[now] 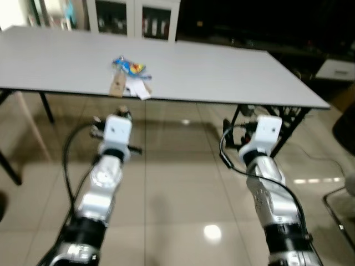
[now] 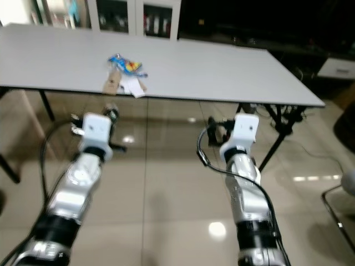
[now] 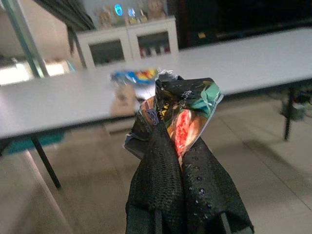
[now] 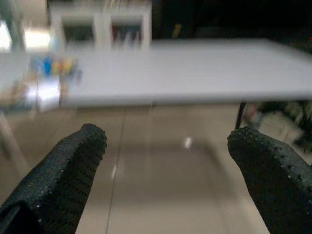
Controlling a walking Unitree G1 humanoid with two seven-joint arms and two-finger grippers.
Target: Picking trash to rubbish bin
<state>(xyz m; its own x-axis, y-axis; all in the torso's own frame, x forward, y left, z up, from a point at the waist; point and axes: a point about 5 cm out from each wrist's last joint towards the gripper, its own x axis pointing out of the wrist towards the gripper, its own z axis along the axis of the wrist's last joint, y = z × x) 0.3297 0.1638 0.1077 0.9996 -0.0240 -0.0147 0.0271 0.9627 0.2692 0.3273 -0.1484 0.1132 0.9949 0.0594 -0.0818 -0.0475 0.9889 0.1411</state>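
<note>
A crumpled dark snack wrapper (image 3: 181, 112) with red and green print is pinched between the black fingers (image 3: 161, 180) of my left gripper (image 3: 181, 151), which is shut on it. That left gripper (image 1: 121, 112) is held low in front of the grey table (image 1: 222, 72), just above the level of its near edge. On the table near that edge lies a small heap of trash (image 1: 128, 76): a blue and yellow wrapper, a brown tag and white paper. My right gripper (image 4: 168, 146) is open, with nothing between its fingers, and points at the table from the right.
The table stands on black folding legs (image 1: 284, 124) over a glossy tiled floor (image 1: 177, 183). White cabinets (image 1: 133, 16) line the back wall. A chair base (image 1: 338, 205) sits at the far right, and a white unit (image 1: 335, 69) stands behind it.
</note>
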